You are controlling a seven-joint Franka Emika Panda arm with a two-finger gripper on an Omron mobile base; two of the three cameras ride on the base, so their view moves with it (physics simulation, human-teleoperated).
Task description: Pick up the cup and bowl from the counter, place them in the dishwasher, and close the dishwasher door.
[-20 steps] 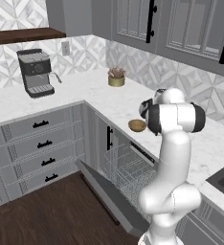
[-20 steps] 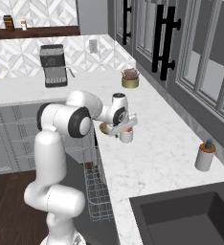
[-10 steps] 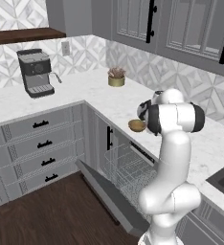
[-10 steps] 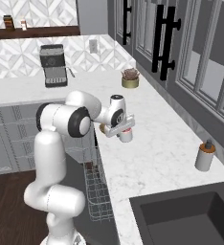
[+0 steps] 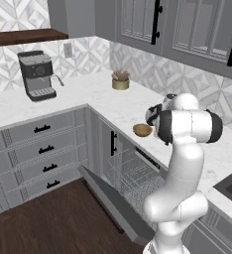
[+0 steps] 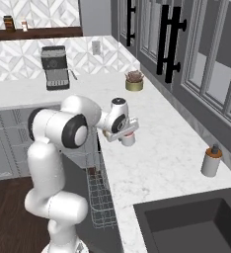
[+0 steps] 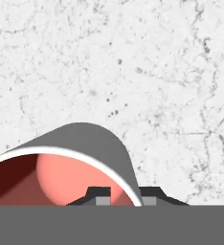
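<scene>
The jaws [image 7: 122,197] are closed thin on the wall of the cup [image 6: 128,139], grey outside, pink-red inside, held at the white veined marble worktop [image 6: 157,148]. A round wooden bowl [image 5: 142,130] is seen just beside the arm. The dishwasher door [image 5: 113,201] is dropped open below, wire racks [image 5: 130,173] exposed. A plant pot [image 6: 134,82], coffee machine [image 5: 36,75] and soap bottle [image 6: 211,160] stand well apart.

Grey cup [image 7: 85,143] with white rim and red-pink inside; golden-brown bowl [image 5: 142,130]; white table [image 7: 133,62] veined and speckled grey; grey dishwasher door [image 5: 113,206].
</scene>
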